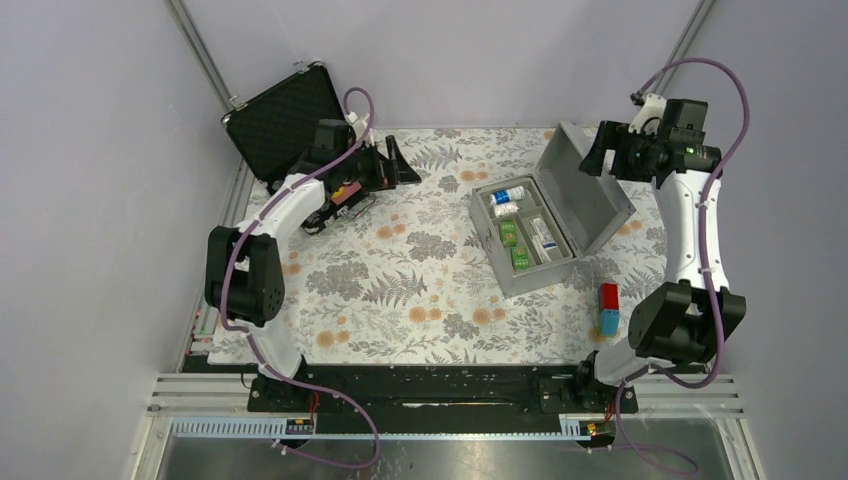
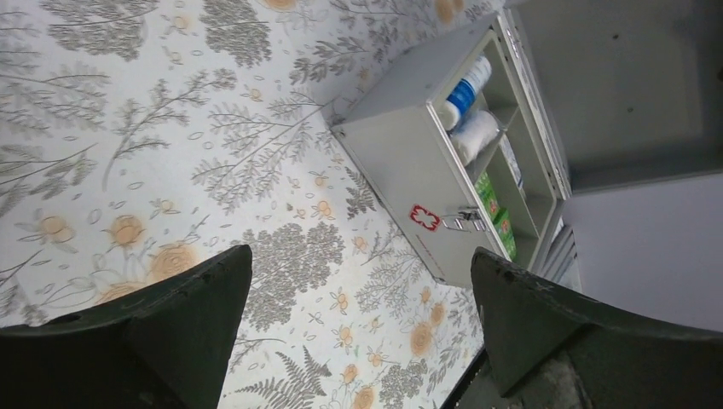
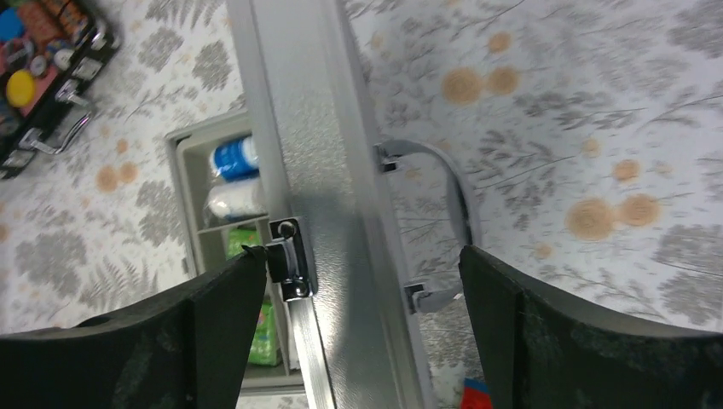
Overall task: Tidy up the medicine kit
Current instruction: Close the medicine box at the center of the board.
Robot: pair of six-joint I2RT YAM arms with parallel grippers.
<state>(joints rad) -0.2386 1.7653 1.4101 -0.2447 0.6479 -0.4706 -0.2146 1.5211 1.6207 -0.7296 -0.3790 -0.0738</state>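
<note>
Standing open on the right half of the worktop, toward its far edge, the medicine kit (image 1: 533, 280) has its hinged lid (image 1: 588, 188) tilted back to the right. Its compartments hold a blue-and-white bottle (image 1: 508, 195), a white roll (image 1: 505, 209), green packets (image 1: 513, 241) and a white-and-blue box (image 1: 543, 235). A red cross (image 2: 424, 217) marks its front wall beside the latch.

The right gripper (image 3: 360, 254) hangs over the lid's raised edge, jaws spread wide on either side of it. Whether the left finger touches the lid's metal clasp (image 3: 290, 256) cannot be told.

The left gripper (image 2: 360, 254) hovers near the far left corner, jaws spread wide with nothing between them, well apart from the kit. Beneath it, an open black foam-lined case (image 1: 285, 120) holds coloured chips (image 3: 26, 60). A red and blue block (image 1: 608, 308) lies near the right edge, just beside the kit's near corner.
</note>
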